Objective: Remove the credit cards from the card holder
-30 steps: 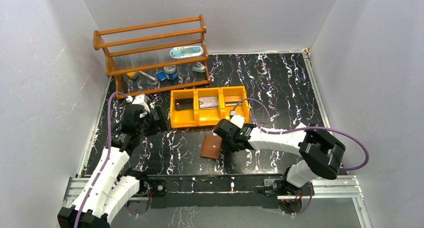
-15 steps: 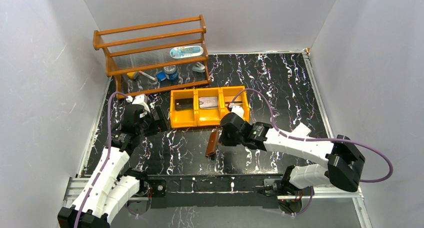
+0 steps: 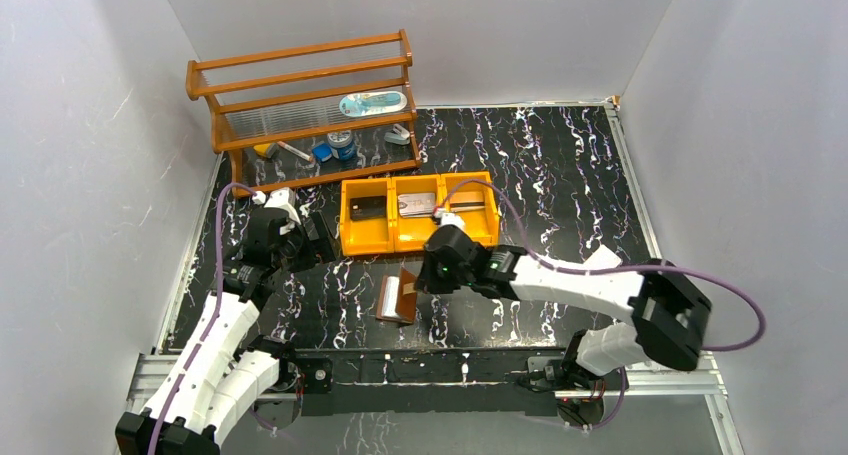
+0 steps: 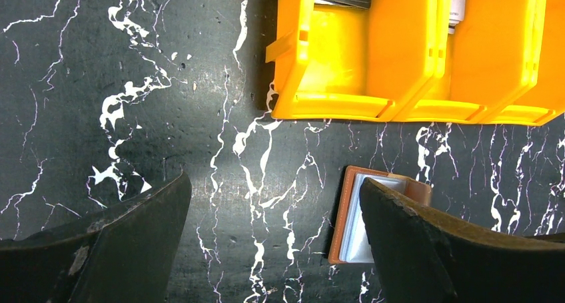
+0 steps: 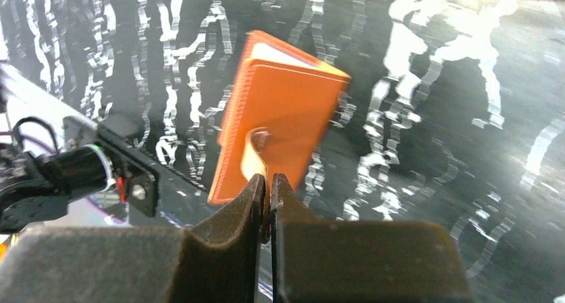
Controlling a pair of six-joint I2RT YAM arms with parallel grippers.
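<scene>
The right jaws, shut on its snap tab (image 5: 252, 146), hold the card holder (image 3: 398, 297) at their 8 o'clock; the left jaws gape empty at its 10 o'clock.

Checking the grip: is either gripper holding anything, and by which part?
The right gripper pinches the small brown leather card holder by its snap tab; the left gripper holds nothing.

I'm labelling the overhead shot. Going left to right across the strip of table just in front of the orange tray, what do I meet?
Open left gripper → card holder, pale sleeves showing → right gripper, shut on the holder's tab.
</scene>
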